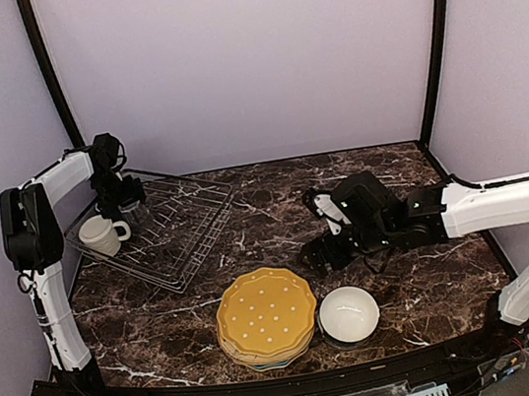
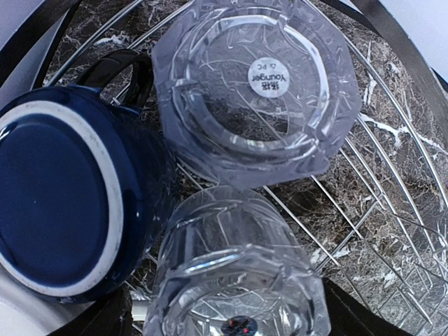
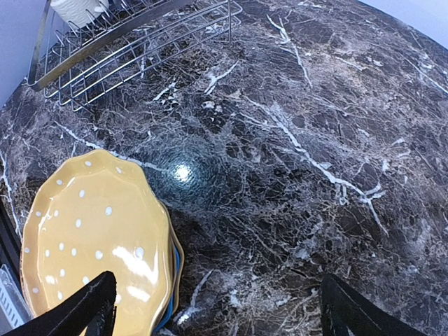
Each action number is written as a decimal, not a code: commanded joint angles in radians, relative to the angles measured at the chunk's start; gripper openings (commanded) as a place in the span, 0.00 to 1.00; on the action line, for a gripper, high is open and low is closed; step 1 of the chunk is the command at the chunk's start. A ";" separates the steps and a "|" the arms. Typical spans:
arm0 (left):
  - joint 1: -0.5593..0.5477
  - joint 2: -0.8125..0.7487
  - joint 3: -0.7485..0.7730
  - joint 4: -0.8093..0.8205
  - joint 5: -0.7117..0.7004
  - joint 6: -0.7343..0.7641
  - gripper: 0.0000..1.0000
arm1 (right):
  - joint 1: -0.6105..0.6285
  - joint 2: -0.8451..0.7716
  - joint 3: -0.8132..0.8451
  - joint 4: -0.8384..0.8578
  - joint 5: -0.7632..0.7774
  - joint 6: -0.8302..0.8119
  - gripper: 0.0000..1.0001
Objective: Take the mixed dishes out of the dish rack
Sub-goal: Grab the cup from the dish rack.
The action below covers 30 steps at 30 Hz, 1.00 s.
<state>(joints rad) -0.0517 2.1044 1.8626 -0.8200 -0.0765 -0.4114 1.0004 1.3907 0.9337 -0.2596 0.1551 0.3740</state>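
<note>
The wire dish rack (image 1: 175, 233) sits at the table's left and also shows in the right wrist view (image 3: 133, 49). It holds a cream mug (image 1: 101, 235), a dark blue mug (image 2: 63, 203) and two clear glass tumblers, all four bottom up. My left gripper (image 1: 122, 201) is down over the rack's back left corner, its fingers (image 2: 105, 318) standing either side of the nearer tumbler (image 2: 238, 259) with a small gap showing. The second tumbler (image 2: 255, 91) stands just beyond. My right gripper (image 1: 324, 252) is open and empty over the table. The stacked plates (image 1: 267, 314), yellow on top, and the white bowl (image 1: 348, 313) sit at the front.
The dark marble table (image 1: 427, 283) runs from the rack to the right wall. The plate stack (image 3: 91, 238) lies just left of my right gripper's left finger. Black frame posts stand at the back corners.
</note>
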 commanded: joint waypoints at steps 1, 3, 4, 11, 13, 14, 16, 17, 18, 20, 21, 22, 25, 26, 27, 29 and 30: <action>0.007 -0.012 -0.013 0.039 0.027 0.008 0.87 | -0.005 0.034 0.040 0.033 -0.039 -0.011 0.98; 0.008 -0.010 -0.016 0.042 0.020 0.009 0.86 | -0.005 0.028 0.038 0.030 -0.041 -0.005 0.99; 0.008 -0.009 -0.016 0.040 0.014 0.011 0.85 | -0.005 0.022 0.033 0.030 -0.043 -0.001 0.99; 0.006 -0.001 -0.013 0.038 0.017 0.031 0.68 | -0.005 -0.016 -0.004 0.055 -0.049 0.020 0.99; 0.004 -0.002 -0.002 0.024 0.016 0.036 0.63 | -0.005 -0.019 -0.001 0.053 -0.051 0.023 0.99; 0.003 -0.003 0.004 0.009 0.014 0.037 0.60 | -0.006 -0.019 0.000 0.053 -0.053 0.025 0.99; 0.001 -0.008 0.027 -0.016 0.014 0.044 0.56 | -0.006 -0.018 0.000 0.053 -0.055 0.029 0.99; 0.000 -0.018 0.037 -0.022 0.014 0.047 0.54 | -0.005 -0.017 -0.001 0.053 -0.057 0.032 0.99; 0.000 -0.024 0.039 -0.029 0.014 0.047 0.52 | -0.005 -0.015 -0.002 0.055 -0.060 0.032 0.99; -0.002 -0.055 0.034 -0.030 0.020 0.048 0.50 | -0.005 -0.012 -0.003 0.054 -0.059 0.034 0.99; -0.002 -0.079 0.029 -0.029 0.024 0.049 0.49 | -0.005 -0.008 0.001 0.053 -0.057 0.033 0.99; -0.003 -0.094 0.012 -0.024 0.030 0.048 0.48 | -0.005 -0.005 0.007 0.051 -0.056 0.033 0.99; -0.003 -0.185 -0.039 0.010 0.051 0.047 0.47 | -0.006 0.007 0.035 0.044 -0.056 0.029 0.99; -0.003 -0.204 -0.066 0.031 0.067 0.047 0.46 | -0.005 0.009 0.037 0.051 -0.059 0.031 0.99; -0.003 -0.248 -0.082 0.044 0.070 0.050 0.46 | -0.006 0.013 0.036 0.059 -0.061 0.034 0.99; -0.004 -0.313 -0.134 0.102 0.120 0.055 0.44 | -0.005 0.027 0.034 0.077 -0.074 0.040 0.99; -0.003 -0.355 -0.167 0.116 0.128 0.057 0.43 | -0.005 0.036 0.035 0.085 -0.082 0.043 0.99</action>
<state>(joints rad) -0.0498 1.9480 1.7649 -0.7868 -0.0177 -0.3756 1.0004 1.3937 0.9443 -0.2272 0.1005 0.3996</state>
